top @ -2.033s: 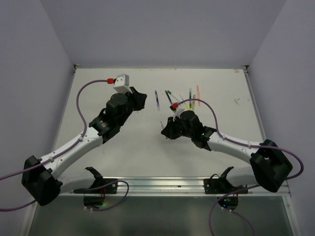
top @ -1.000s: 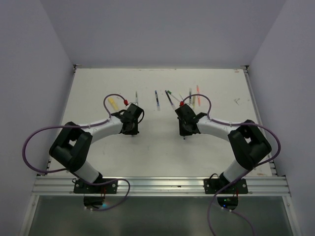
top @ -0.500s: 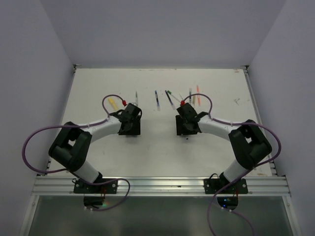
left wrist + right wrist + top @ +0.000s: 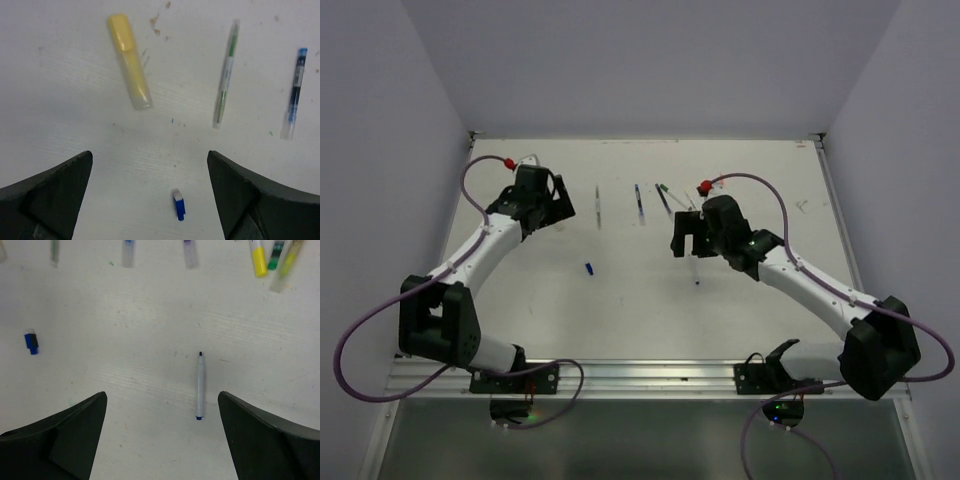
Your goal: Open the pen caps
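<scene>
A small blue cap (image 4: 178,204) with a pale end lies loose on the white table (image 4: 60,125), left of a thin pale pen (image 4: 200,385) whose dark tip is bare. Both run roughly near-to-far: the pen's tip points far, and the cap's pale end seems to as well, though it is tiny. The left gripper (image 4: 150,197) hangs over the far left on an outstretched arm, by a yellow highlighter (image 4: 130,60). The right gripper (image 4: 162,435) hovers above the bare pen, its arm reaching in from the right; both have fingers spread wide, holding nothing.
</scene>
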{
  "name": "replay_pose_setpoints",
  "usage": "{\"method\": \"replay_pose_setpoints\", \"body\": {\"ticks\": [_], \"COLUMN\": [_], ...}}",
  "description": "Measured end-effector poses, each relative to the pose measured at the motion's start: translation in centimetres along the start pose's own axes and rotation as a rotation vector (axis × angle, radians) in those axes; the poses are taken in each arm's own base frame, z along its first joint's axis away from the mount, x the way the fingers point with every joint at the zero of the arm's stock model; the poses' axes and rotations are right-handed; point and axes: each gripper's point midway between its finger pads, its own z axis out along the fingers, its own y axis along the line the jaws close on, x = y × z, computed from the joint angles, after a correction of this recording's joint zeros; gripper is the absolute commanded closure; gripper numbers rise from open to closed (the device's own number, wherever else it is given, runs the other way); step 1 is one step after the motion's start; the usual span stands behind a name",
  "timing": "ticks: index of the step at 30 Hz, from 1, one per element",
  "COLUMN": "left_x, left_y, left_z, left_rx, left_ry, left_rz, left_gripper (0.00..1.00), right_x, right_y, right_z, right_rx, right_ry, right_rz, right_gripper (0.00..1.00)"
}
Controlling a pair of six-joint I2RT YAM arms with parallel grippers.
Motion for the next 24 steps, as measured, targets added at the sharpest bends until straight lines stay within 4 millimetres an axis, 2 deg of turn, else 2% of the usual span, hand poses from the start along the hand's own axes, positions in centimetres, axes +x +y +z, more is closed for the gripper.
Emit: {"method": "replay_pose_setpoints", "body": {"ticks": [5, 10, 13, 16, 19, 24], "left_x": [-4.5, -6.6, -6.9, -6.2, -5.3, -4.8], "left_y": [3.4, 5.9, 6.1, 5.9, 6.0, 6.1], "left_z": [2.9, 7.0, 9.5, 11.5, 12.6, 14.1], "left_rx": [-0.078, -0.14, -0.156, -0.159, -0.166, -0.177], "left_ry": [-0.021, 0.006, 0.038, 0.078, 0.118, 0.147], "left_rz": [-0.104, -0.166, -0.17, -0.166, -0.162, -0.159], "left_gripper": [0.03, 0.07, 0.1, 0.13, 0.17, 0.24], "right_x": [-2.6, -3.0, -2.9, -2.4, -2.0, -1.9], "right_y": [1.1, 1.4, 1.4, 1.3, 1.2, 1.3], "right_z": [-2.5, -3.8, -3.9, -3.7, -3.5, -3.3], "right_rx": [-0.077, -0.12, -0.128, -0.132, -0.135, -0.144], "right_ry": [-0.131, -0.19, -0.196, -0.189, -0.179, -0.187], "right_rz": [-0.005, -0.024, -0.038, -0.049, -0.056, -0.059], "right_gripper": [0.01, 0.02, 0.01, 0.02, 0.01, 0.02]}}
